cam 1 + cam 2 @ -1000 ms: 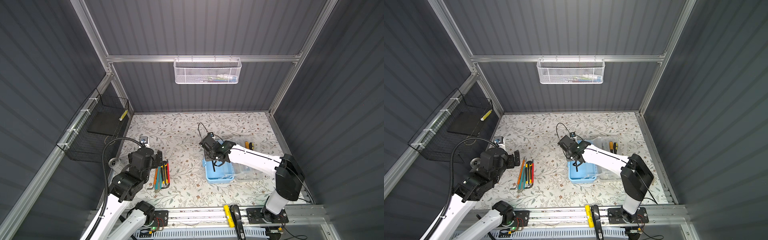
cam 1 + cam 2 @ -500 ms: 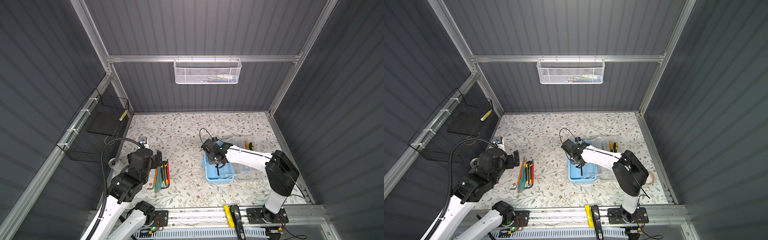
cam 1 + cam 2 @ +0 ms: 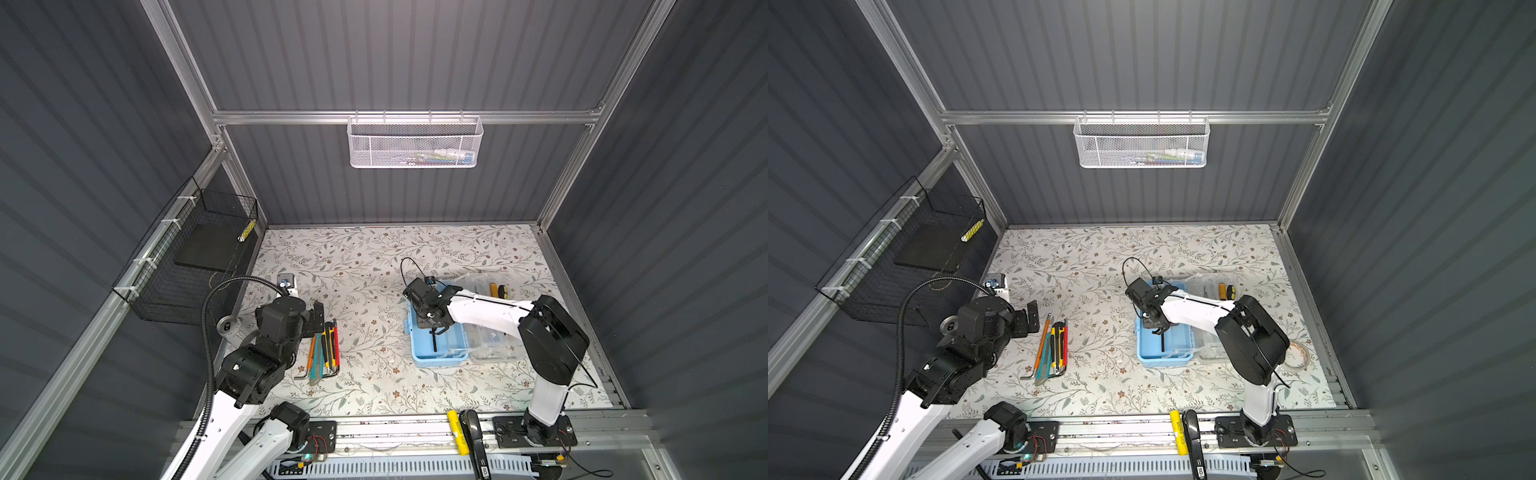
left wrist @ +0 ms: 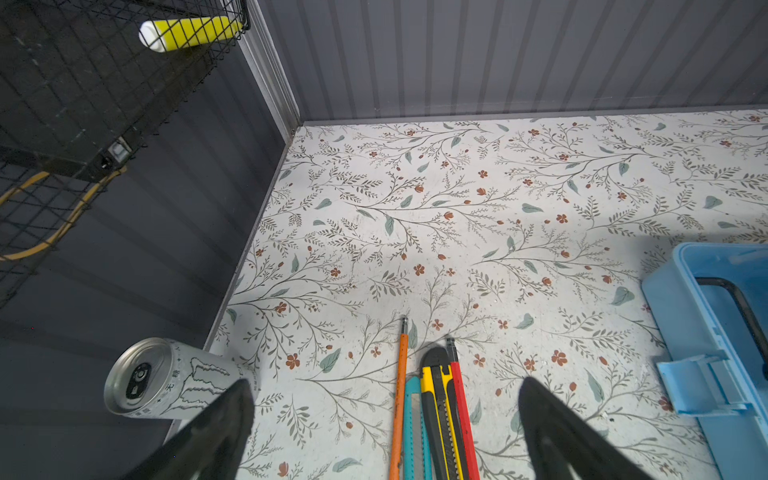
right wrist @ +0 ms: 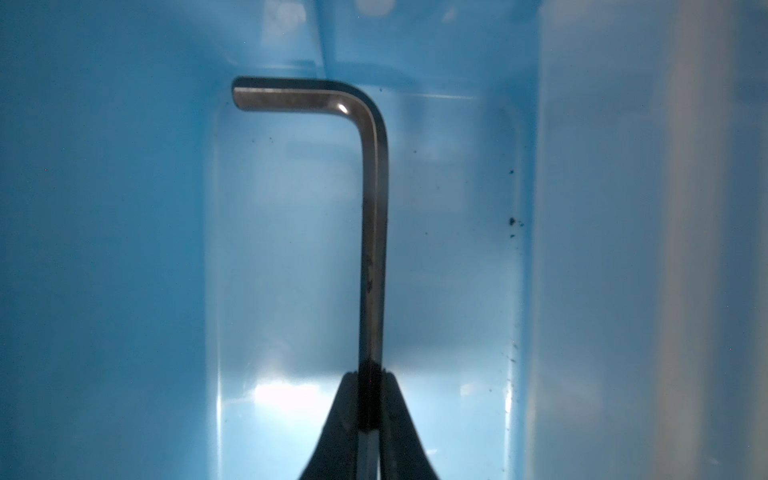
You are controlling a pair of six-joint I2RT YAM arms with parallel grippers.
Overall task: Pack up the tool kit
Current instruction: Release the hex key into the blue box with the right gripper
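**Hex key (image 5: 374, 228) down in the kit (image 3: 422, 349)**

The kit sits open on the floral surface (image 3: 365, 266), right of centre. Inside its blue base, the right fingers (image 5: 345, 415) pinch the hex key's long arm. The left fingers (image 4: 548, 424) hang spread over a row of tools (image 4: 440, 415), well apart from the kit.
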